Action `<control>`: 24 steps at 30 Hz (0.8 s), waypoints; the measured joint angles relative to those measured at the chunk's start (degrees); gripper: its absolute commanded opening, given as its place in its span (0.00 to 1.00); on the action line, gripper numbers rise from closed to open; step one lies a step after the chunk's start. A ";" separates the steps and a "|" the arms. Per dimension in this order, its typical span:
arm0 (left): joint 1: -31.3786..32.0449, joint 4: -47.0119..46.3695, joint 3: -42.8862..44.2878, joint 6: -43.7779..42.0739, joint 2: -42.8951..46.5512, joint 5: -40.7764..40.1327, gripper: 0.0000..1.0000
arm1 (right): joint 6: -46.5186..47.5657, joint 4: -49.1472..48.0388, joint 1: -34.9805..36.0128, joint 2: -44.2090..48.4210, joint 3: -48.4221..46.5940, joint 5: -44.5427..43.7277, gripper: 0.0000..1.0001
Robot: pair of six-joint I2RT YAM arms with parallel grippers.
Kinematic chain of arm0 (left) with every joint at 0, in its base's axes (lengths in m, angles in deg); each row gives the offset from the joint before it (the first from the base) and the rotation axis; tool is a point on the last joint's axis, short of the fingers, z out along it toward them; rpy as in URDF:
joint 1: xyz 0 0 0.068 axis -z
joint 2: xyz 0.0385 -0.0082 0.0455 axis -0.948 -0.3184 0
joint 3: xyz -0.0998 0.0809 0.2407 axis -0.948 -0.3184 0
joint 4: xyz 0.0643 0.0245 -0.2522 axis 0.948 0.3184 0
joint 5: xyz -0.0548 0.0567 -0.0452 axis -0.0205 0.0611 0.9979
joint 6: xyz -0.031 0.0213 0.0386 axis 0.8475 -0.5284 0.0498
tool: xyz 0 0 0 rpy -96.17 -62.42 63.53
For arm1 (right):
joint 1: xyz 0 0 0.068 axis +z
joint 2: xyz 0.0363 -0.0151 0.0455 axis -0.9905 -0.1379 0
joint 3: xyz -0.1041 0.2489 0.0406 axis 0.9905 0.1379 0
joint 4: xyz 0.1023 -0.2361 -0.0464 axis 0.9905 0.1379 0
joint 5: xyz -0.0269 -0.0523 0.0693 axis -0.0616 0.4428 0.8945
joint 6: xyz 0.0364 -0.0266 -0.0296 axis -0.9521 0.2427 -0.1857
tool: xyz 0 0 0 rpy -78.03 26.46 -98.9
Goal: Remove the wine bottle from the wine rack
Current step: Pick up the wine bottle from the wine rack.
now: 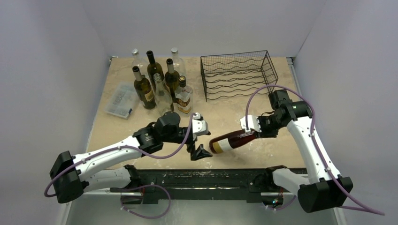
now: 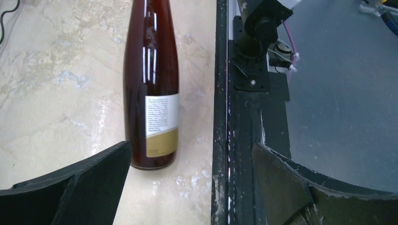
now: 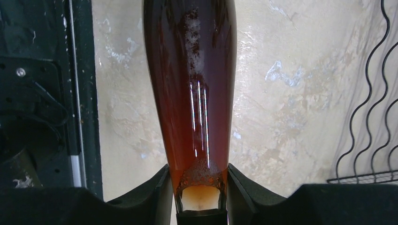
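A dark brown wine bottle (image 1: 231, 141) with a white and gold label hangs lying sideways just above the table's front. My right gripper (image 1: 257, 131) is shut on its neck; in the right wrist view the two pads press the neck (image 3: 201, 180) from both sides. The bottle's base (image 2: 151, 159) points at my left gripper (image 1: 201, 152), which stands open a short way from it, nothing between its fingers (image 2: 94, 183). The black wire wine rack (image 1: 238, 74) stands at the back right, with no bottle in it.
Several upright bottles (image 1: 162, 84) cluster at the back left, with a clear plastic compartment box (image 1: 120, 100) beside them. The black mounting rail (image 1: 197, 177) runs along the near edge.
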 measured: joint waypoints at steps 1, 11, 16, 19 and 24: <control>0.17 -1.60 -0.07 0.68 -1.38 0.02 1.00 | 1.70 0.55 0.31 0.79 0.00 -0.02 0.00; 0.39 -18.64 3.89 11.23 -19.26 2.93 1.00 | 12.07 1.38 1.57 5.22 1.40 0.33 0.00; 0.39 -26.86 7.72 16.83 -27.45 5.18 1.00 | 14.60 0.09 2.16 7.54 3.04 0.81 0.00; 0.39 -30.53 10.43 19.61 -32.44 6.71 1.00 | 15.98 -0.02 2.47 8.79 3.28 0.87 0.00; 0.42 -33.33 14.64 22.38 -38.66 8.68 1.00 | 17.81 -0.46 2.47 10.10 3.78 2.14 0.00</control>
